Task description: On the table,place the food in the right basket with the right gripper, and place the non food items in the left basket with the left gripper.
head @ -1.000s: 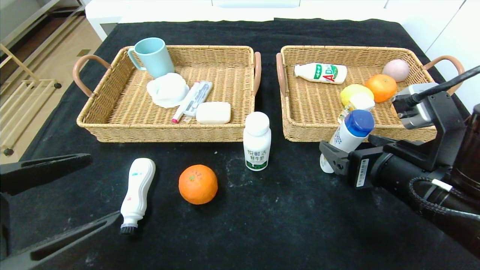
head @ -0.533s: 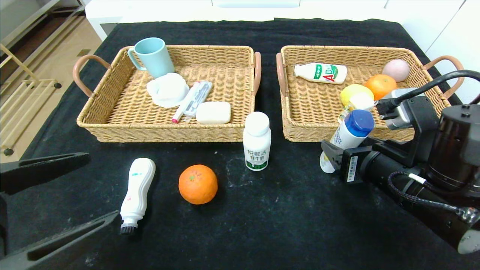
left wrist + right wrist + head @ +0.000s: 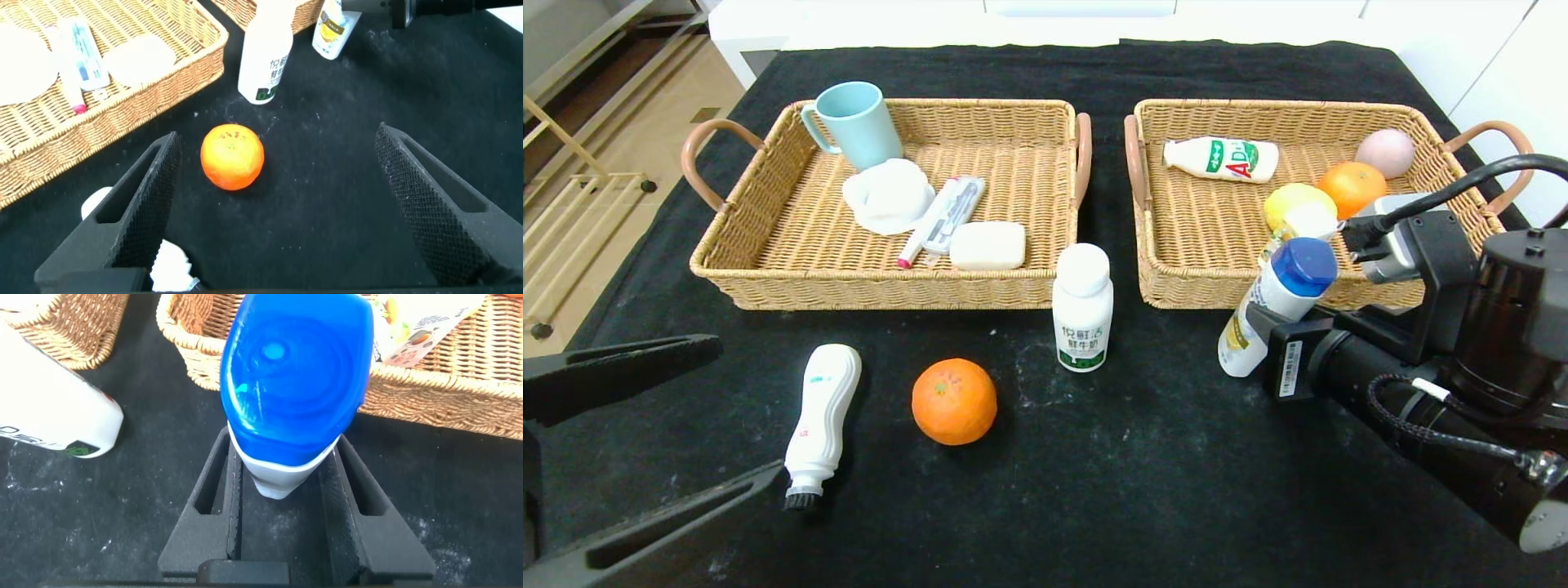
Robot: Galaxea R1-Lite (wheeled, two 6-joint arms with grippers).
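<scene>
My right gripper [image 3: 1258,327] is shut on the white tube bottle with the blue cap [image 3: 1278,302], which leans tilted just in front of the right basket [image 3: 1217,290]. In the right wrist view the bottle [image 3: 294,384] sits between the two fingers [image 3: 359,498]. My left gripper [image 3: 750,407] is open and empty at the table's front left. The wavy white brush bottle [image 3: 823,416] lies beside its lower finger. An orange [image 3: 954,402] and the green-labelled milk bottle [image 3: 1082,306] stand on the black table. A lemon [image 3: 1294,204] and the juice carton [image 3: 1303,227] lie in the right basket.
The left basket [image 3: 874,290] holds a blue cup [image 3: 854,122], a white cloth, a pen pack and a soap bar. The right basket also holds a second orange [image 3: 1352,190], a red-green labelled bottle [image 3: 1221,159] and a pale ball [image 3: 1384,153]. White units stand behind the table.
My right arm swung its wrist round while the tube bottle stayed in place. The finger that covered the bottle's lower part no longer covers it. The left arm has not moved.
</scene>
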